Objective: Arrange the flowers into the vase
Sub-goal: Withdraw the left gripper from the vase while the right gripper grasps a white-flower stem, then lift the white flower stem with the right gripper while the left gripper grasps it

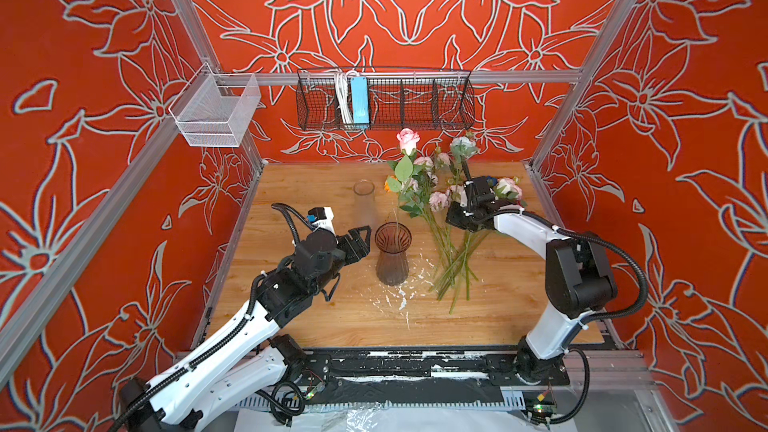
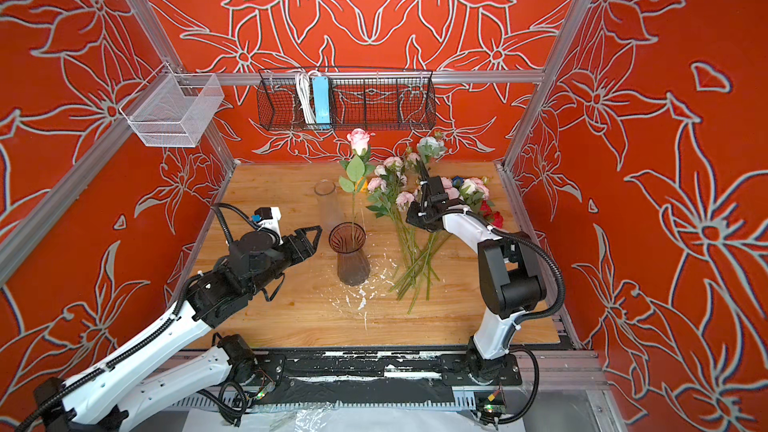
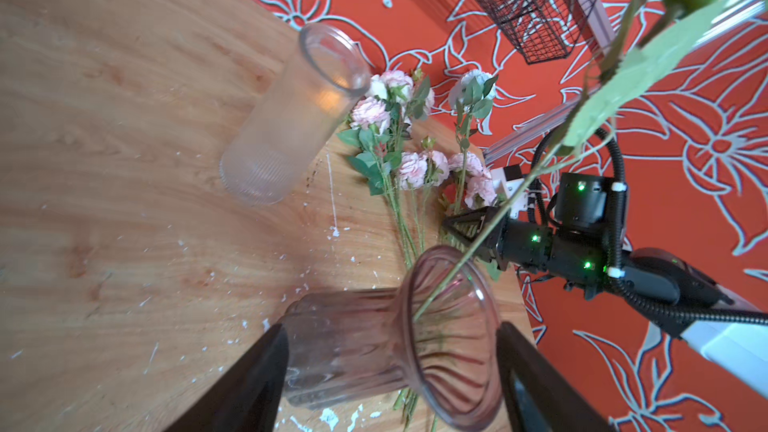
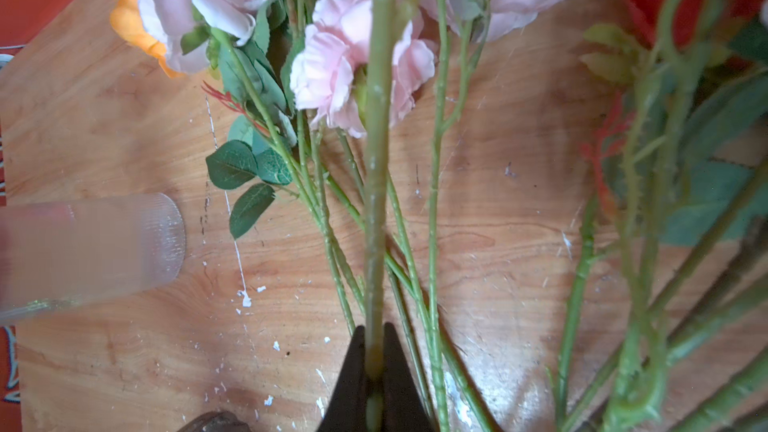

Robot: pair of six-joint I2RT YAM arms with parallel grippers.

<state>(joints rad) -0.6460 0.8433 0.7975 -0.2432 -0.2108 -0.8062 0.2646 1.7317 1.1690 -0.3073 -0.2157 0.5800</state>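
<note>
On the right of the bench [image 1: 311, 326], right jaws: clamped on one green stem [image 4: 376, 160], held above the flowers [image 1: 438, 200] lying heaped. Left jaws: apart, just left of the vase [image 3: 374, 351], not around it. Vase: mid-bench, upright, one pink rose [image 1: 408, 140] in it. Clear vase [image 1: 364, 197]: behind, upright.

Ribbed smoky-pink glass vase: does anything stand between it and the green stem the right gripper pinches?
Only loose pale pink flowers lying low on the wooden table between them; one pink rose stands in the vase.
</note>
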